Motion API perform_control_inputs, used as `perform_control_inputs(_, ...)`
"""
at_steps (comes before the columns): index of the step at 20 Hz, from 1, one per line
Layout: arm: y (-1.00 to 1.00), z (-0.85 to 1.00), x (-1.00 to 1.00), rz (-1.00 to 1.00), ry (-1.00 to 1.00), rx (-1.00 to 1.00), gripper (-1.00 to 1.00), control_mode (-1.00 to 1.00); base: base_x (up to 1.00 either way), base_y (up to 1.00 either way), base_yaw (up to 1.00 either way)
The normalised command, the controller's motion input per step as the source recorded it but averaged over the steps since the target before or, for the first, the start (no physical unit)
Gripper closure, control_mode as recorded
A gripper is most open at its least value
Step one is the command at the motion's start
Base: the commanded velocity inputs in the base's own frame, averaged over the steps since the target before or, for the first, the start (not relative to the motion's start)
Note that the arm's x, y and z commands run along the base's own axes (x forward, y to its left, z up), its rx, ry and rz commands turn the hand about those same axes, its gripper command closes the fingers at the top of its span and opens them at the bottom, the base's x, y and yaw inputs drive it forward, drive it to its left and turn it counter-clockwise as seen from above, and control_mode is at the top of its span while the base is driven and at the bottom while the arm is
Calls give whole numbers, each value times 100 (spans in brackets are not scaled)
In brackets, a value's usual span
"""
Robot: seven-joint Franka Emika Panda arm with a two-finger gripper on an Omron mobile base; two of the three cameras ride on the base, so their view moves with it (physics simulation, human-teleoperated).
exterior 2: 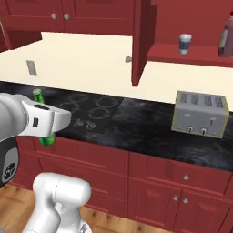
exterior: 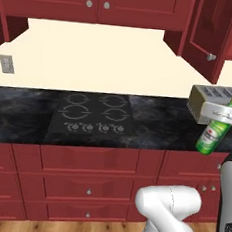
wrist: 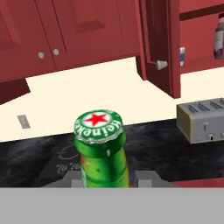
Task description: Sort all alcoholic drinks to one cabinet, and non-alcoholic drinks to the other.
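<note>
My gripper [exterior: 220, 115] is shut on the neck of a bright green bottle [exterior: 213, 133] with a red and white label, one of the alcoholic drinks. The bottle hangs slightly tilted, off the counter near its front edge. In the right base view the bottle [exterior 2: 46, 138] pokes out above and below my white hand [exterior 2: 43, 119]. In the hand view its red-star cap [wrist: 99, 126] rises between the fingers. The non-alcoholic drinks stand on the shelf of the open right cabinet: a white lidded cup [exterior 2: 184, 43] and a dark red juice bottle [exterior 2: 226, 41].
A silver toaster [exterior 2: 200, 113] stands on the black counter [exterior 2: 136, 129] to the right. A cooktop [exterior: 95, 113] lies in the counter's middle. The right cabinet's door [exterior 2: 139, 41] hangs open, sticking out over the counter. Shut upper cabinets [exterior: 98, 3] are on the left.
</note>
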Motion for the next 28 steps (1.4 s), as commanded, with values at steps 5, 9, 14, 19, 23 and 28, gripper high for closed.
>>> perform_control_inputs(5, 0, 0, 0, 0, 0, 0, 100, 100, -11, 54, -5)
perform_control_inputs(9, 0, 0, 0, 0, 0, 0, 100, 100, -9, 54, -5)
perform_control_inputs(14, 0, 0, 0, 0, 0, 0, 100, 100, -7, 54, -5)
perform_control_inputs(19, 0, 0, 0, 0, 0, 0, 100, 100, -8, 53, -5)
perform_control_inputs(23, 0, 0, 0, 0, 0, 0, 100, 100, -9, 52, -6)
perform_control_inputs(28, 0, 0, 0, 0, 0, 0, 100, 100, -8, 52, -5)
